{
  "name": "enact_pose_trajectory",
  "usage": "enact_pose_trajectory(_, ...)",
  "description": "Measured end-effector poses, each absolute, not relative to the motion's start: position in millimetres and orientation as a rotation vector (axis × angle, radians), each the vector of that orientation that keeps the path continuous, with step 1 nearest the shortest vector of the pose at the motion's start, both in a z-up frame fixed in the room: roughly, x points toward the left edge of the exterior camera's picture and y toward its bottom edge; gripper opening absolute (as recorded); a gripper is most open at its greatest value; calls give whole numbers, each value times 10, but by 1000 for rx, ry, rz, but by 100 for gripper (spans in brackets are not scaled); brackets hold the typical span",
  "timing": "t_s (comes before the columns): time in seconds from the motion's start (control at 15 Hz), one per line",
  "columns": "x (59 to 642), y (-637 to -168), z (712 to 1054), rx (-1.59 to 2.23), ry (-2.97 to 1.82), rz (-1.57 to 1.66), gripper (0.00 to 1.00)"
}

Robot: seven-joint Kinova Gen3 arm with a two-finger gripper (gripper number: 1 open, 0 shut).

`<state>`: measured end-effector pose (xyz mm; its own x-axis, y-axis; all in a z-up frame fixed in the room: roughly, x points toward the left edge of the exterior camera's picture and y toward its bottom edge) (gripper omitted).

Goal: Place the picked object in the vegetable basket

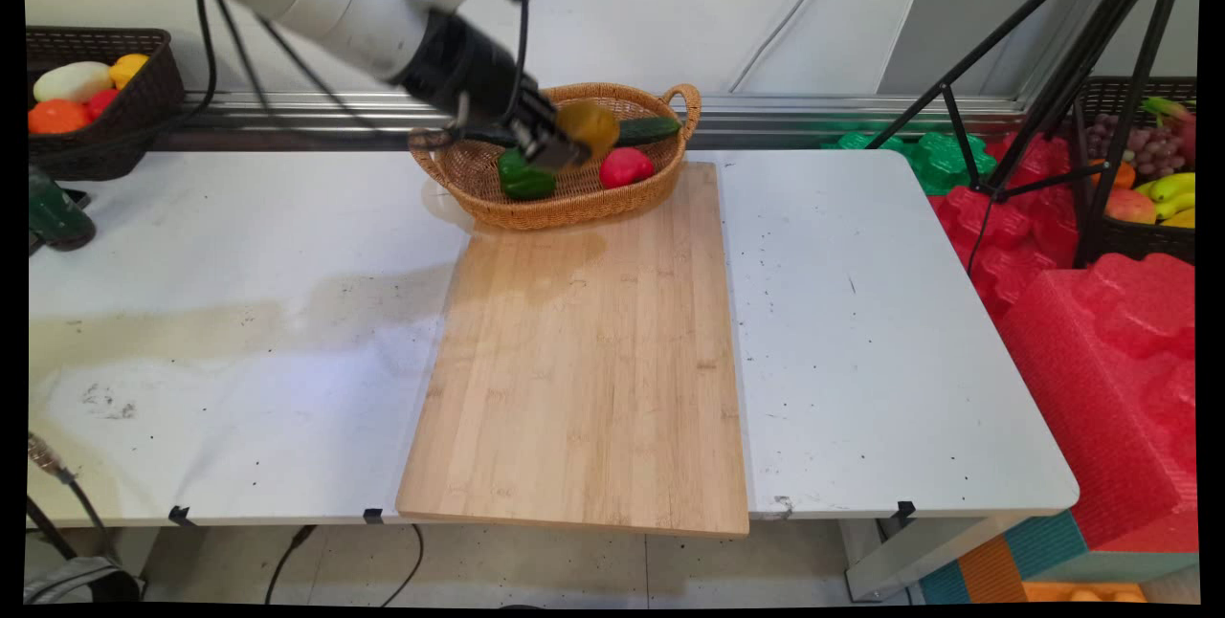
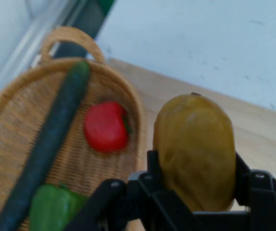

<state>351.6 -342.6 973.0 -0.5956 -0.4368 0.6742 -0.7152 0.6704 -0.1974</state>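
gripper point(image 2: 194, 192) clamps yellow-brown fruit point(image 2: 194, 150) beside wicker basket point(image 2: 13, 125)

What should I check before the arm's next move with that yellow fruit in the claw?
1. Grip: claw shut on the yellow fruit, fingers on both sides: ok.
2. Fruit lifted clear of the wicker basket: ok.
3. Grip depth: only the fruit's lower part sits between the fingers; security cannot tell.
4. Basket contents settled: cucumber, red pepper and green pepper lying inside: ok.
5. Cutting board surface bare: ok.
6. Hanging cables close to the basket rim; snag clearance cannot tell.
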Motion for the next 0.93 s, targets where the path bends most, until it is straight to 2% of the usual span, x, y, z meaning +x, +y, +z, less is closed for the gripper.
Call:
enact_pose_trajectory(0.47,3626,-4294,9702,1038,-2200,713,0)
enact_pose_trajectory(0.93,3888,-5208,9345,1152,-2212,748,0)
